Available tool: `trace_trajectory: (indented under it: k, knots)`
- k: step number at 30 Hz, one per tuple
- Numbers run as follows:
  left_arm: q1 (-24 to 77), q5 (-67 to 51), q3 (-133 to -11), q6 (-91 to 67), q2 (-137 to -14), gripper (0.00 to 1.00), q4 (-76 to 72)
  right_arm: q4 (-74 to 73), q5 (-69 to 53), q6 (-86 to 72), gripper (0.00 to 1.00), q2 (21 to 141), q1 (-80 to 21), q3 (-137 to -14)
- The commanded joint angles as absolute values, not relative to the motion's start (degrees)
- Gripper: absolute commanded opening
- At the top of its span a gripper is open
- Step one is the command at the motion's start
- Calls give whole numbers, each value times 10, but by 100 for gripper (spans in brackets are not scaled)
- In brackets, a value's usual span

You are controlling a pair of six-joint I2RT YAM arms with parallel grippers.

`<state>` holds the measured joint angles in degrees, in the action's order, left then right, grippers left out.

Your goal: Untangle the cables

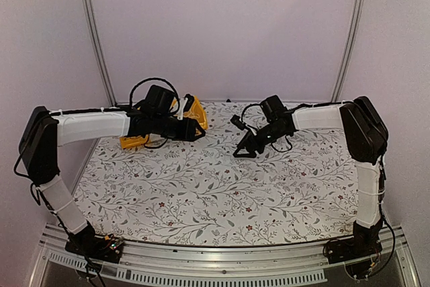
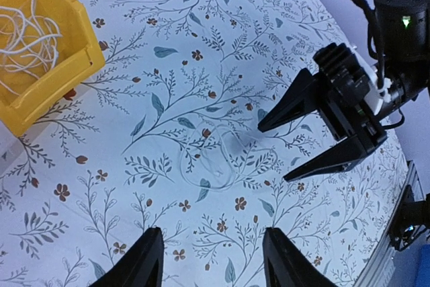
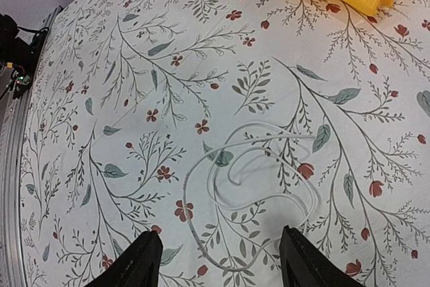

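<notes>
Plainly, your thin white cable (image 3: 186, 196) lies loosely coiled on the white flower-printed tablecloth (image 3: 101, 65), far of centre, just ahead of the right gripper (image 3: 220, 243) and centred on its wide-spread, empty fingers, nearer than the left gripper (image 2: 211, 236), equally agape.

Yellow bin (image 1: 196, 113) blocks table's 11 o'clock corner, left gripper (image 1: 201, 132) close by its 5 o'clock side, jaws apart
Right gripper (image 1: 242, 152) hangs toward 1 o'clock, jaws apart, tips aimed about 8 o'clock
Gap between the two grippers: bare cloth (image 1: 201, 193), only flat white cable loop (image 3: 259, 124) lying low there, no barrier
Near half, 4 through 8 o'clock: open cloth
Frame posts (image 1: 94, 31) stand at 11 and 1 o'clock, hemming back edge
</notes>
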<state>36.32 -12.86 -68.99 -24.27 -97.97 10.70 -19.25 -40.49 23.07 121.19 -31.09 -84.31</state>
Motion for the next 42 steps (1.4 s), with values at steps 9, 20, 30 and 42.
trace_trajectory:
  k: [9, 20, 30, 42]
  knots:
    - [360, -133, -665, -239, -951, 53, 99, -197, -338, 263, 36, 1246, -336, -882]
    - [354, -87, -632, -246, -927, 53, 98, -231, -350, 251, 0, 1170, -338, -1013]
    - [312, 35, -541, -287, -760, 53, 138, -210, -341, 235, 0, 1253, -351, -1197]
    - [298, 126, -454, -353, -562, 54, 256, -57, -296, 185, 0, 1379, -371, -1323]
